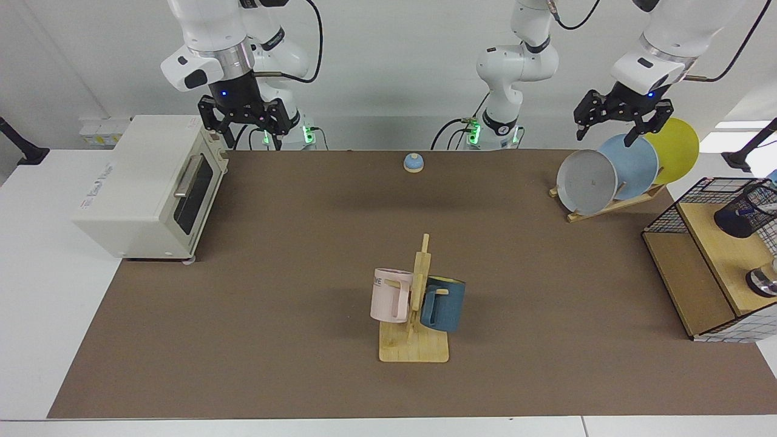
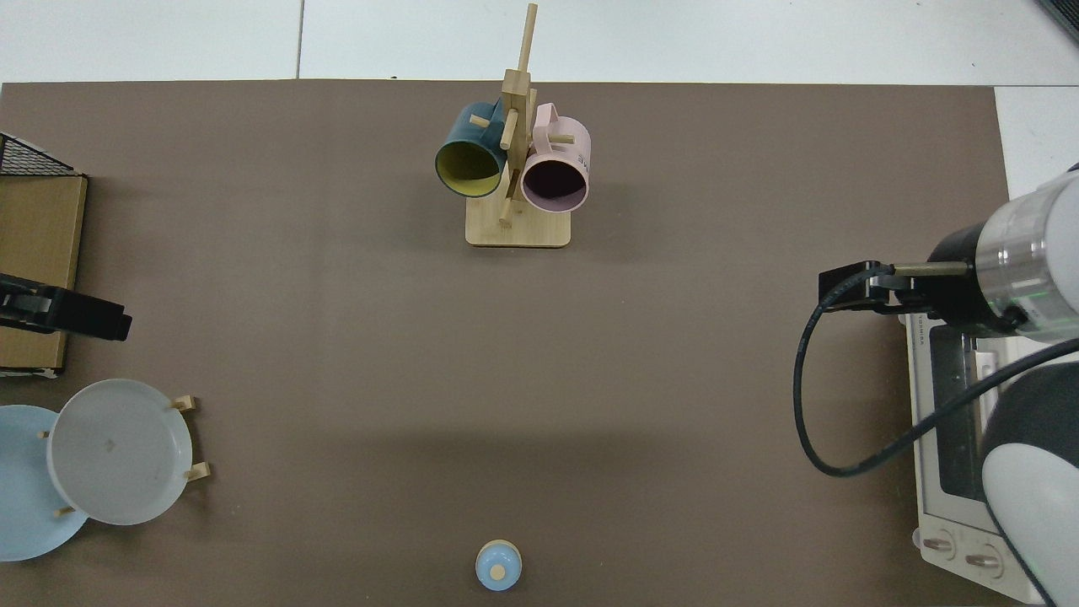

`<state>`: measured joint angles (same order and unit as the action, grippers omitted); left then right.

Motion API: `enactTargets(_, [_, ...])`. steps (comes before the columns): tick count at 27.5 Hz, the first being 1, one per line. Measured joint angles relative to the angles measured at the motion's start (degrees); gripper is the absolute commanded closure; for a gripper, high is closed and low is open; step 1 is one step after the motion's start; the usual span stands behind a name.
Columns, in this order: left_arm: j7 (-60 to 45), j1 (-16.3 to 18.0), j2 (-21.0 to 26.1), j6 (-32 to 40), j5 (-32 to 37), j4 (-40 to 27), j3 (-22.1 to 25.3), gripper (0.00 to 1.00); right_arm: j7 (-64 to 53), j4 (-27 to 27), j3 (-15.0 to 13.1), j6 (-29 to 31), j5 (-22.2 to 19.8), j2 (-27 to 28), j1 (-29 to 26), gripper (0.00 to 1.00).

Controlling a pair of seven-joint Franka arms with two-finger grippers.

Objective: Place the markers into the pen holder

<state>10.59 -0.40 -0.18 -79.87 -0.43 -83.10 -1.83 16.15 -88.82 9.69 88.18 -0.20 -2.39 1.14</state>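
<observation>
Closing step, by appearance: marker (image 1: 766, 208) lodged in pen holder (image 1: 748, 212) on the wire basket's wooden shelf (image 1: 719, 252); left end effector (image 1: 619, 121) spread, empty, above plate rack (image 1: 607, 206); right end effector (image 1: 246, 124) spread, waiting over toaster oven (image 1: 145, 188); next move likely only retreat.

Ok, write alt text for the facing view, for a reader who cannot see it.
Two white robot arms hang over a brown table, the left pincer open above a rack of plates and the right pincer open above a toaster oven. A black mesh pen holder lies on a wire shelf at the edge; two mugs hang on a wooden stand.
</observation>
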Motion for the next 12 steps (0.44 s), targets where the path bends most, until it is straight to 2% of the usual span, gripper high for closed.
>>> enactTargets(12, [0.0, 0.0, 0.0, 0.1, 0.0, 0.0, 0.1, 0.00, -2.5, -0.1, 0.2, -2.6, 0.0, -0.5, 0.0, 0.00])
